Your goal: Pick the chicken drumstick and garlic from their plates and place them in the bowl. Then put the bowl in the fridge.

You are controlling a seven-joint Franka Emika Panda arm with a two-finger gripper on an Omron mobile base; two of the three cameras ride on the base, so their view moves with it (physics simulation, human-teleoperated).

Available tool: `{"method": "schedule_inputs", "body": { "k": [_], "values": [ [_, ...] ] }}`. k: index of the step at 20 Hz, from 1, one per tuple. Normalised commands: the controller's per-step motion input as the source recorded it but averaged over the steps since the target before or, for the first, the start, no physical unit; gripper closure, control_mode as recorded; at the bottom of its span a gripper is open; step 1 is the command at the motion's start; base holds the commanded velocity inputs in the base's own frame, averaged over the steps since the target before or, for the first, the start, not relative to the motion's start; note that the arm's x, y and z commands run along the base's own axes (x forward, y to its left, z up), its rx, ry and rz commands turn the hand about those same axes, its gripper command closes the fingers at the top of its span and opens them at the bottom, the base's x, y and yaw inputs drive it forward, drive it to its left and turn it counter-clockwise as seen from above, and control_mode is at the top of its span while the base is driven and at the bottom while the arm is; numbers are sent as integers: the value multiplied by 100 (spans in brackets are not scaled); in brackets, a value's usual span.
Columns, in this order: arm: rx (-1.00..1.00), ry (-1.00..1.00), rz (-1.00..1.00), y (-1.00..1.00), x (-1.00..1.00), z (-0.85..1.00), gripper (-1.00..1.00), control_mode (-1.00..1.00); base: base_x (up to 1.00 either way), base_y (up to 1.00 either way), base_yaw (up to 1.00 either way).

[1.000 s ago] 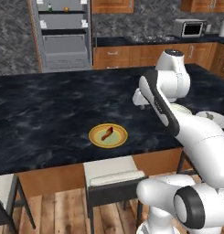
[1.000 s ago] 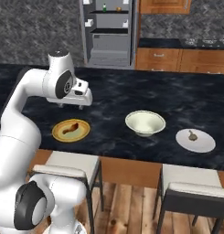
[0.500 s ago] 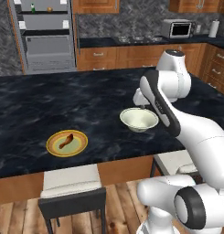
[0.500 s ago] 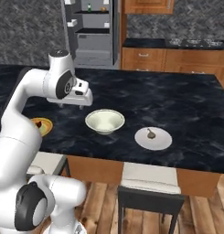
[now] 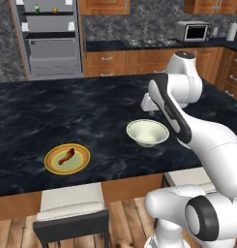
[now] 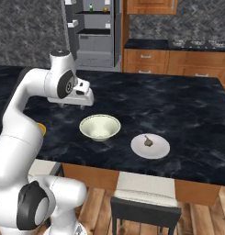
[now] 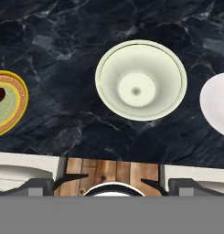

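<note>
1. Orange plate sits at 9 o'clock of the bowl on the dark marble tabletop, near the front edge; in the hand view its rim shows at the left edge.
2. Drumstick lies on that plate, reddish-brown, long axis tilted toward 1 o'clock.
3. Fridge stands open at 11 o'clock beyond the tabletop, grey drawers and shelves visible; also seen in the right base view.
4. Bowl, cream, upright, nothing in it, rests mid-tabletop between the two plates, apart from both; also and.
5. End effector hangs above the tabletop at 10 o'clock of the bowl in the right base view, just behind it, touching nothing. Fingers too small and hidden to read: cannot tell whether apart or together. In the left base view the hand sits at 12 o'clock of the bowl.
6. White plate lies at 3 o'clock of the bowl, near the front edge; its edge shows at the hand view's right.
7. Garlic, small brownish lump, lies on the white plate, slightly off centre.
8. Chair seats stand below the tabletop's front edge on the wood floor.
</note>
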Motion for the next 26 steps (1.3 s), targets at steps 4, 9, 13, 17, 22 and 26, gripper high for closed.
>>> {"method": "schedule_inputs", "body": {
  "k": [4,9,13,17,22,26],
  "values": [
    [0,0,0,0,0,0,-100,100,67,-2,2],
    [0,0,0,0,0,0,-100,100,0,0,1],
    [0,0,0,0,0,0,-100,100,0,0,0],
    [0,0,0,0,0,0,-100,100,0,0,0],
    [0,0,0,0,0,0,-100,-100,0,0,0],
    [0,0,0,0,0,0,-100,-100,0,0,0]
  ]
}}
